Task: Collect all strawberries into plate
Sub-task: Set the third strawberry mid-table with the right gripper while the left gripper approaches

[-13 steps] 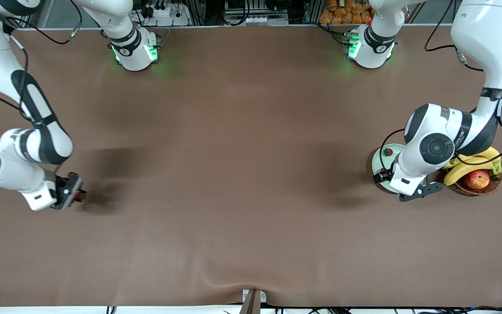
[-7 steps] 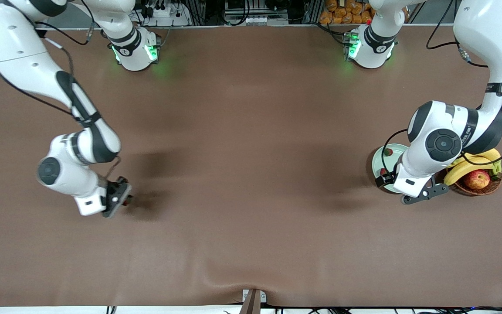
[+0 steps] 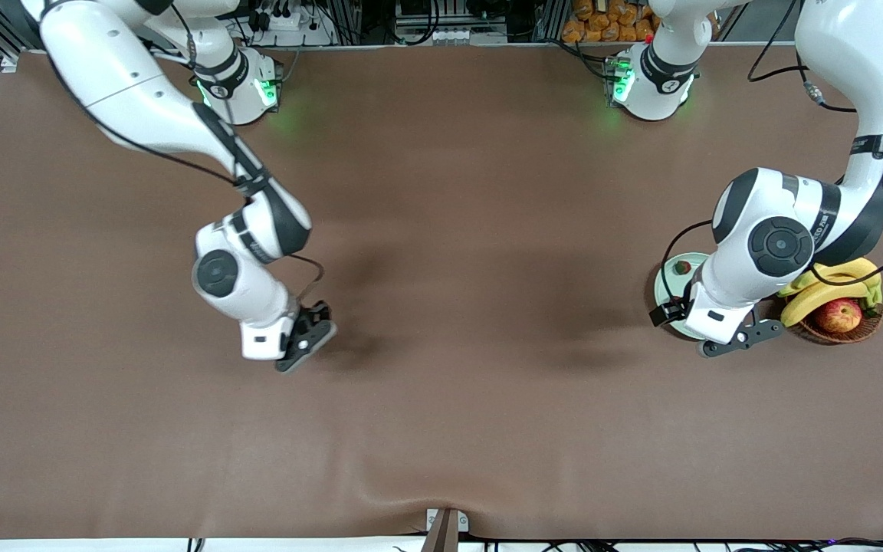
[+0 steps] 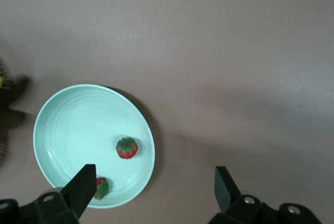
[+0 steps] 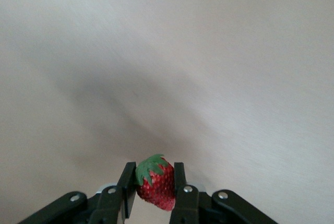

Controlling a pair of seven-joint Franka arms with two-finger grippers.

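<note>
Three small red strawberries with dark green caps show. One strawberry (image 5: 155,181) sits clamped between the fingers of the right gripper (image 5: 154,192), cap tilted up, carried above bare tabletop. The other two lie in the plate (image 4: 62,125), a round, shallow, pale mint-green dish with a smooth raised rim, directly under the wide-open left gripper (image 4: 156,192). Of these, one berry (image 4: 127,148) lies near the plate's middle; the second (image 4: 101,188) lies by the rim, partly hidden by a finger of that gripper.

right pincer (image 5: 152,190) clamped; left pincer (image 4: 154,187) spread, apparently waiting.
</note>
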